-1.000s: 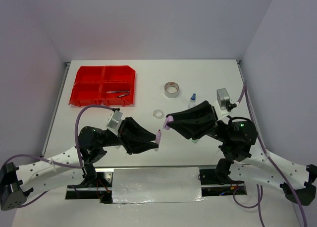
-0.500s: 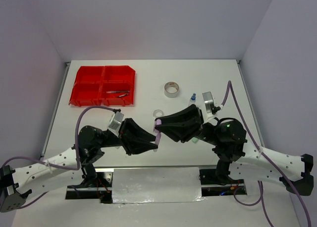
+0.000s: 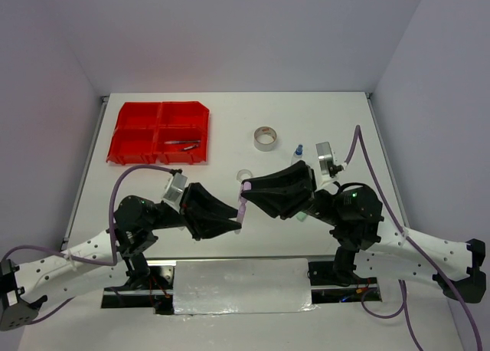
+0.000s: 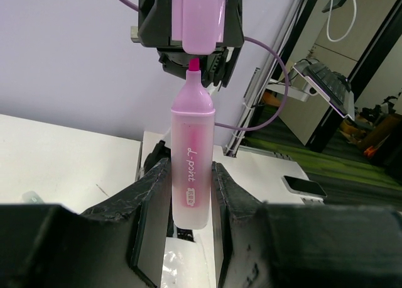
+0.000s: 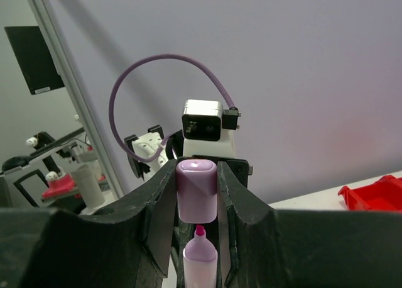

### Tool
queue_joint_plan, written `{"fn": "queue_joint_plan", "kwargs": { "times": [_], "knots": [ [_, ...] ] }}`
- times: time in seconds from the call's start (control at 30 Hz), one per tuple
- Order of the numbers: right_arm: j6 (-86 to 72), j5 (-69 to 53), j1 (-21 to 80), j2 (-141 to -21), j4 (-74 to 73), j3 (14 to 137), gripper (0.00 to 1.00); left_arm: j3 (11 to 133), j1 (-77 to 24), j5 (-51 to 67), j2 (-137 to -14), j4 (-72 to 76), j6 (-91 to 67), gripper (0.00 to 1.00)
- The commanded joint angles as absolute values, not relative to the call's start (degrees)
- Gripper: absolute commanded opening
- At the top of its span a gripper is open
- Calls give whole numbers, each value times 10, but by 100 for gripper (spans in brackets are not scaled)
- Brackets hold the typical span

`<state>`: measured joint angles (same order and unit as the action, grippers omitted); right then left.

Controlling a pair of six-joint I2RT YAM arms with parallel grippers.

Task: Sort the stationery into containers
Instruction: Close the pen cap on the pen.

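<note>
- Marker point(image 4: 191, 168), pink and uncapped, sits in your left gripper point(image 3: 240, 211), above the near middle of the table point(image 3: 329, 113), between the two arms.
- Your left gripper's jaws are partly closed. They clamp the lower barrel of the marker from both sides, and the upper barrel and tip stick out past the fingers point(image 4: 154, 203).
- In the left wrist view the marker's bright pink tip points up in the picture, toward the other arm.
- Your right gripper point(image 3: 246, 187) faces the left one. Its jaws are also partly closed, pinching the pink cap point(image 5: 196, 188) by its two flat sides.
- The cap's open end faces the marker tip, and the two line up. The tip is right at the cap's mouth, and the marker's rounded shoulder is clear of the cap.
- The red tray point(image 3: 122, 158) lies at the far left of the table, well apart from both grippers. It has four compartments.
- Two thin pens point(image 3: 182, 143) lie in the tray's near right compartment.
- The grey tape roll point(image 3: 266, 138) lies flat on the table beyond the grippers, to the right of the tray.
- The clear tape ring point(image 3: 244, 175) lies on the table just beyond your right gripper's fingertips.
- The blue-capped bottle point(image 3: 298, 150) lies on its side to the right of the tape roll, close to your right arm's wrist.
</note>
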<state>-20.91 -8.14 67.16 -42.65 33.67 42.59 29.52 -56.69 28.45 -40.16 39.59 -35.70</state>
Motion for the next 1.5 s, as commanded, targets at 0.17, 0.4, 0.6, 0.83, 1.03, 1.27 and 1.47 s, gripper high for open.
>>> {"fn": "queue_joint_plan", "kwargs": {
  "times": [0.17, 0.4, 0.6, 0.83, 1.03, 1.27, 1.47],
  "knots": [
    [-211, -88, 679, -429, 350, 408, 0, 330, -570, 264, -383, 395, -326, 0],
    [-210, -82, 679, -431, 352, 399, 0, 331, -570, 259, -373, 387, -321, 0],
    [-217, -81, 680, -435, 362, 392, 1, 331, -570, 250, -363, 382, -313, 0],
    [-234, -78, 685, -448, 369, 385, 11, 346, -570, 241, -354, 360, -290, 0],
    [-245, -71, 689, -453, 388, 373, 11, 359, -570, 233, -352, 359, -278, 0],
    [-247, -74, 691, -442, 383, 367, 45, 367, -570, 236, -356, 335, -252, 0],
    [-239, -62, 692, -439, 363, 380, 62, 366, -570, 237, -370, 322, -248, 0]
  ]
}}
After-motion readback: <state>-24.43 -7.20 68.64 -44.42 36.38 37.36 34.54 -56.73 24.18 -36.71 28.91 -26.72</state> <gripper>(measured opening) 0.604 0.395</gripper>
